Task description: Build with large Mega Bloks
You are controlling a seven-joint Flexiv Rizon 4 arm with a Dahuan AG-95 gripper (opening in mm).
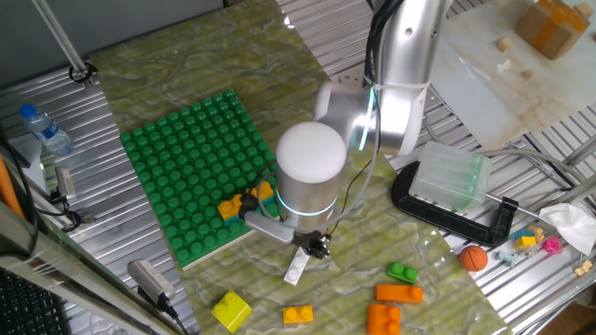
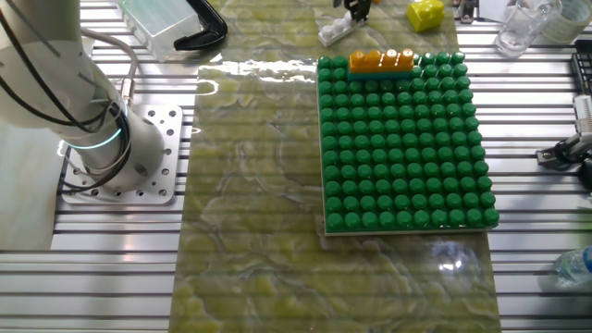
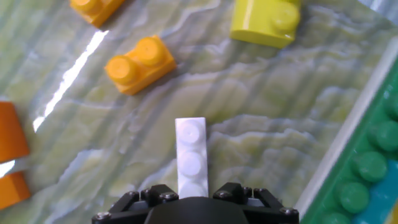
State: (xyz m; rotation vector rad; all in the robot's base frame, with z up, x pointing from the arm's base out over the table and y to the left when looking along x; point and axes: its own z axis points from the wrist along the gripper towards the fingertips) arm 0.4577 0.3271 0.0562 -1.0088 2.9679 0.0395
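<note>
A white three-stud brick [image 3: 191,155] lies studs-up on the marbled mat [image 1: 296,267], just off the green baseplate [image 1: 186,167]. My gripper [image 3: 193,194] stands over the brick's near end with its jaws partly open; the fingertips are hidden. In the fixed views the gripper [image 1: 318,246] [image 2: 357,11] is low at the mat, by the plate's corner. An orange brick [image 2: 381,61] sits on the baseplate's edge row [image 2: 407,139], with a teal brick [image 1: 267,193] beneath it. Loose on the mat are a yellow brick [image 3: 264,22] [image 1: 231,310] and an orange two-stud brick [image 3: 140,64] [image 1: 298,315].
More orange bricks [image 1: 399,294] [image 1: 384,319] and a green one [image 1: 402,273] lie to the right on the mat. A clear plastic box [image 1: 452,177] in a black clamp [image 1: 447,212] and a small orange ball [image 1: 474,257] stand beyond. The baseplate edge [image 3: 373,155] is close on the right.
</note>
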